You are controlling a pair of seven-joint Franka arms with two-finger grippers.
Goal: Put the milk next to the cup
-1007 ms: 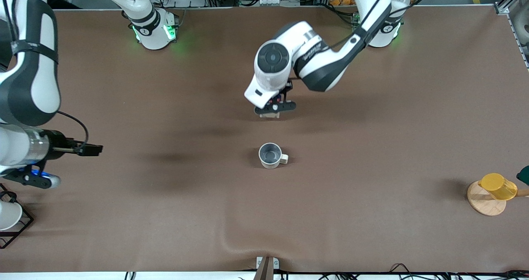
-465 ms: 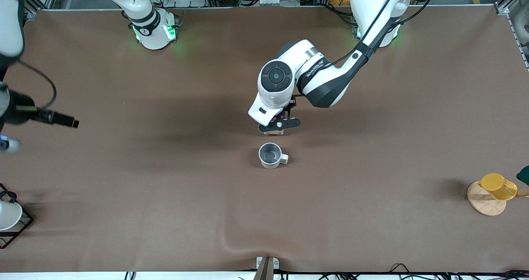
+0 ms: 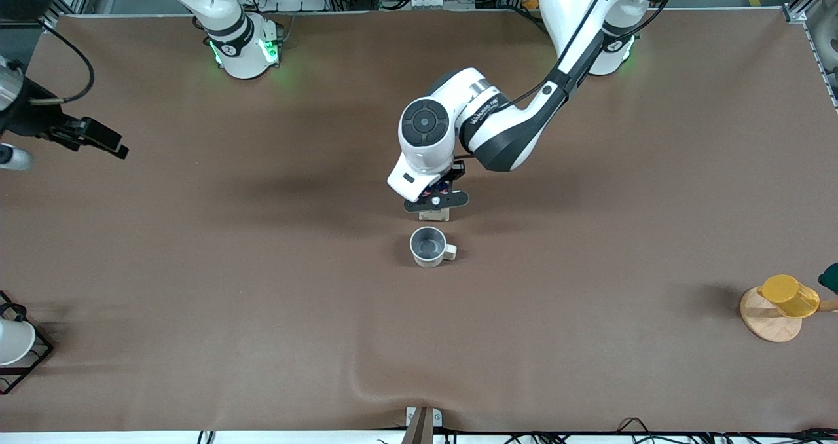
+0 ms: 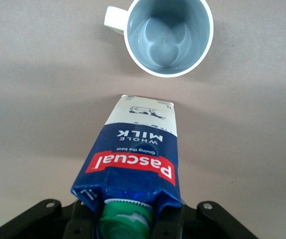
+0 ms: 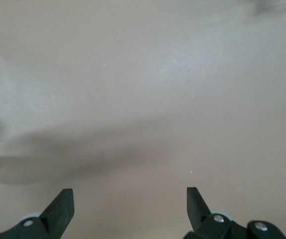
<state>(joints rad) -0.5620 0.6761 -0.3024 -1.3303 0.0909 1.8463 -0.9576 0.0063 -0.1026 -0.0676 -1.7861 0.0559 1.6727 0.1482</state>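
A brown worktop [image 3: 262, 339] fills the scene, and the landmark here is the cup [image 3: 428, 246], a small cream-white mug with a grey inside, standing upright near the middle. Its handle points toward the left arm's end of the worktop.

The left tool [image 3: 436, 201] hangs over the spot just beside the cup, on the side farther from the front camera. It is clamped on the milk [image 4: 135, 159], a small gable-top carton with a dark blue upper part, a red label, pale lower sides and a round green cap [image 4: 124, 217]. The grip is at the carton's top, around the cap end. The carton's long axis runs roughly up and down, cap end up in the tool and base pointing down at the worktop. In the left wrist view the base end sits close to the cup's rim with a strip of bare worktop between them; whether the base touches the worktop I cannot tell. In the front view only a pale sliver of the carton [image 3: 435, 215] shows under the tool.

The right tool [image 5: 128, 206] is held well away from the cup, over bare worktop at the right arm's end, its fingers [image 5: 60, 209] spread wide with nothing between them. That arm is drawing back.

Far from the cup, at the left arm's end, a yellow cup [image 3: 789, 295] leans on a wooden disc [image 3: 766, 318]. At the right arm's end, a white cup [image 3: 13, 340] sits in a black wire rack [image 3: 29, 362].
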